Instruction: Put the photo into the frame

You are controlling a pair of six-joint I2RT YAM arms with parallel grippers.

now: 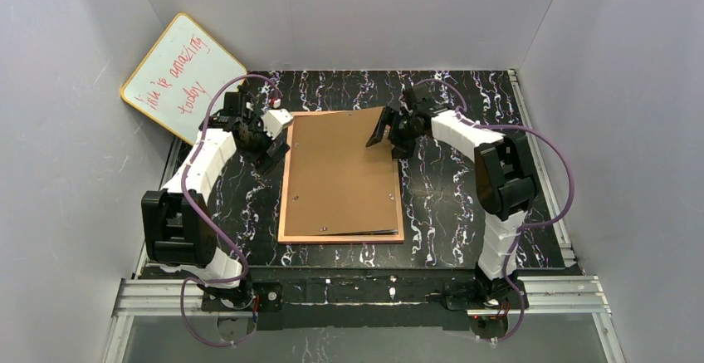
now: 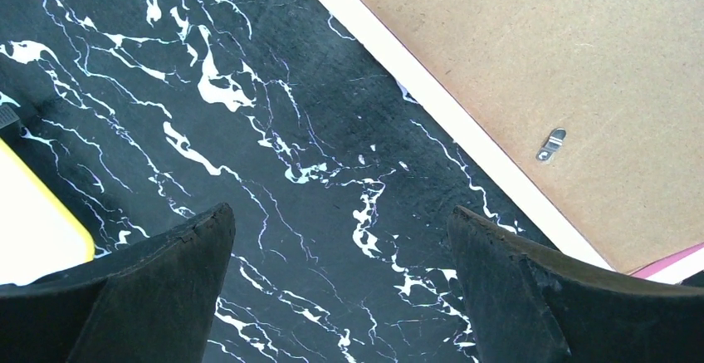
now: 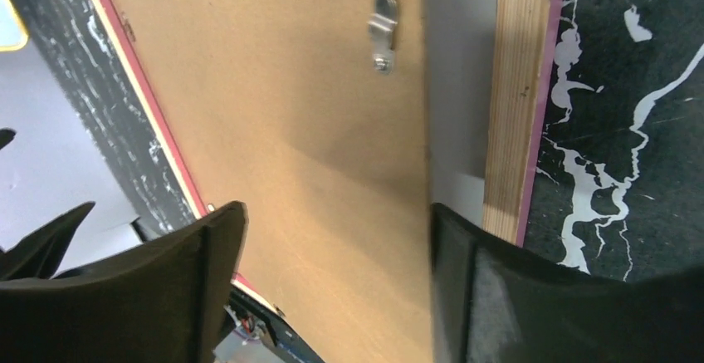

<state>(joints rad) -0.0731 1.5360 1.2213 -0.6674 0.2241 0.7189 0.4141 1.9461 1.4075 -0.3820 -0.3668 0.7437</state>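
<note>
Brown backing board point(image 1: 340, 172) covers the frame point(image 1: 399, 205), which lies face down mid-desk point(image 1: 465, 205). Its wooden rear is up and its long axis runs from near edge to far edge. The board's far right corner is raised beside the right claw point(image 1: 383, 130), whose jaws stand apart. Whether a finger props the board cannot be told. The left claw point(image 1: 274, 157), also spread, hovers over the desk by the frame's far left corner. The photo is not plainly seen; a pale surface under the lifted board may be its back. If that corner slips, the board would likely drop and knock the frame askew or trap the print crooked.
</note>
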